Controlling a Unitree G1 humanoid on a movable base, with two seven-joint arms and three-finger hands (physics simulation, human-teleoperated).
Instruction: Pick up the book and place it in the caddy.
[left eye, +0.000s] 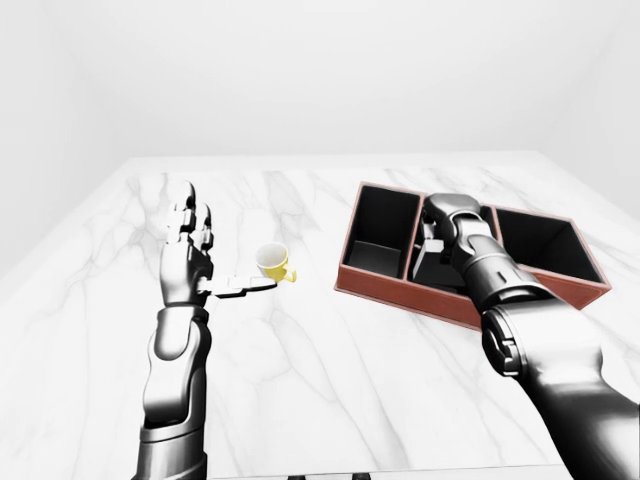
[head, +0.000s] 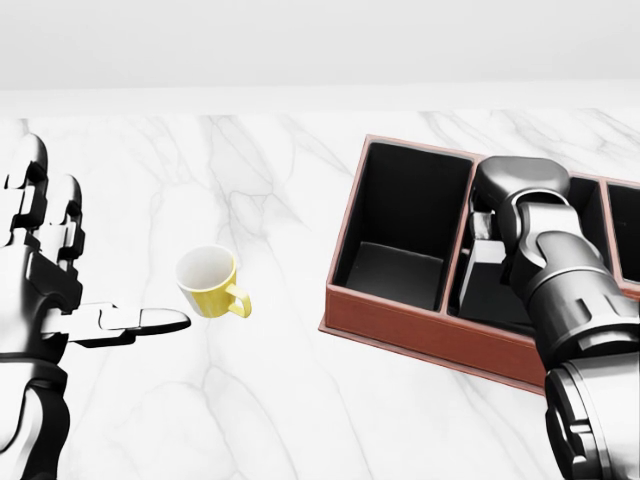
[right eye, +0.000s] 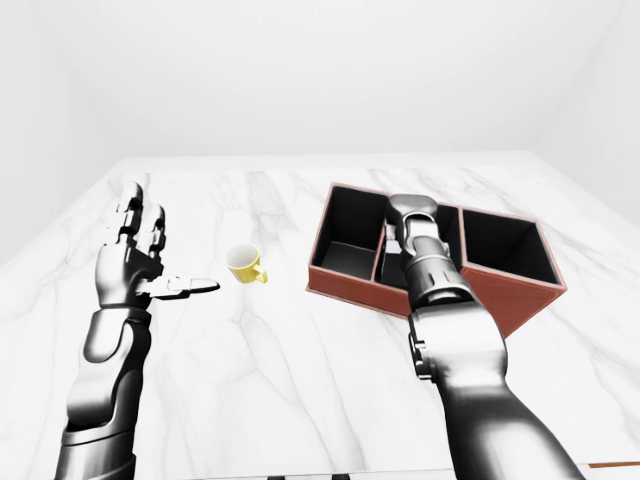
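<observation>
The reddish-brown caddy with three dark compartments lies on the marble table at the right of the head view. My right hand reaches down into its middle compartment, and its fingers are hidden behind the wrist and the divider. A white flat shape that may be the book stands in that compartment just left of the hand. I cannot tell whether the fingers hold it. My left hand is raised at the left, open and empty, with its thumb pointing towards the mug.
A yellow mug stands upright on the white marble table, just right of my left thumb and left of the caddy. The caddy's left and right compartments look empty. White walls lie beyond the table's top edge.
</observation>
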